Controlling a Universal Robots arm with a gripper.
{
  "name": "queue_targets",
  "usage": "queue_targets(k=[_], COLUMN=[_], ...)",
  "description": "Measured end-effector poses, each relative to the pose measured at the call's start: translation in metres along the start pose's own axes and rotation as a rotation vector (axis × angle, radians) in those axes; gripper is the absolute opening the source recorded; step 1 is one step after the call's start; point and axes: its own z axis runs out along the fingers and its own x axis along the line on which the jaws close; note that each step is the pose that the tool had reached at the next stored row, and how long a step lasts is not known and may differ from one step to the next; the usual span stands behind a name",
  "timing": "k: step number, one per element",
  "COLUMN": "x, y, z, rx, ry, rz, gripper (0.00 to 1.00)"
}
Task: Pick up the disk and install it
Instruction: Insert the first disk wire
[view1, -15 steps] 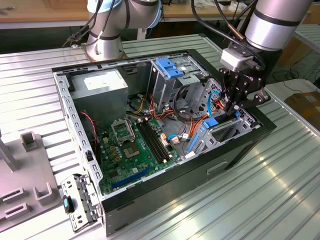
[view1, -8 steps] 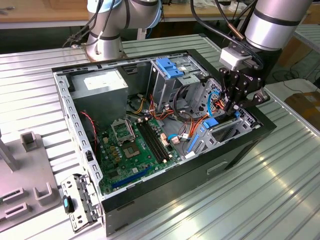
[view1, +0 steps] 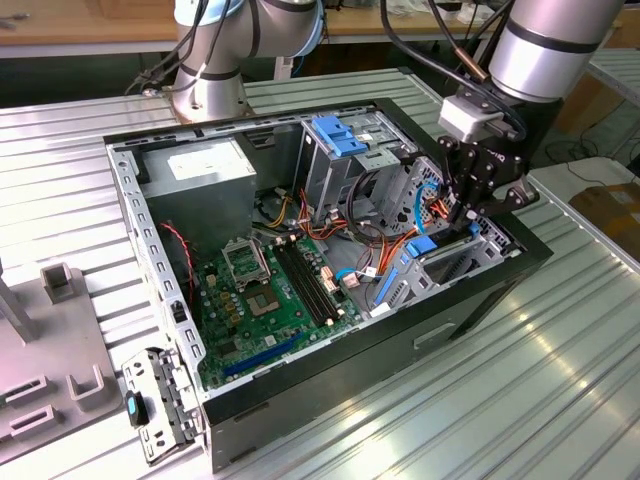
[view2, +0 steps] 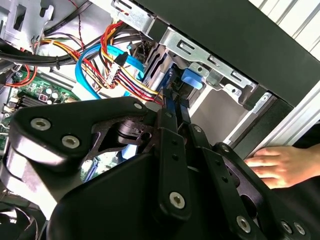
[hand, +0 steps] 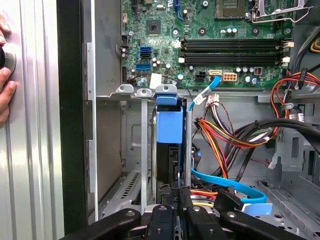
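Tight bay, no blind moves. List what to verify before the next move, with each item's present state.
1. Grip: the hand is shut on the disk. Ok.
2. Alignment: the disk stands on edge between the bay's metal guides. Ok.
3. Disk fully seated: cannot tell.
4. Blue cable runs close beside the hand; whether it touches, cannot tell.
5. Person's fingers rest at the table's edge, a short way from the case. Not ok.

Ribbed silver metal table (view1: 560, 330), open black computer case (view1: 330, 395) lying on its side on it, grey fixture blocks (view1: 60, 385) at the exterior view's left, robot arm base (view1: 208, 95) mounted behind.
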Motion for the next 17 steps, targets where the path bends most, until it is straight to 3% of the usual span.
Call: queue_targets(k=[17], x=[-0.0021], y=[0.0000], z=[-0.0003], rx=[-0.0014], ry=[0.0010], rz=[0.015], gripper=[0.17])
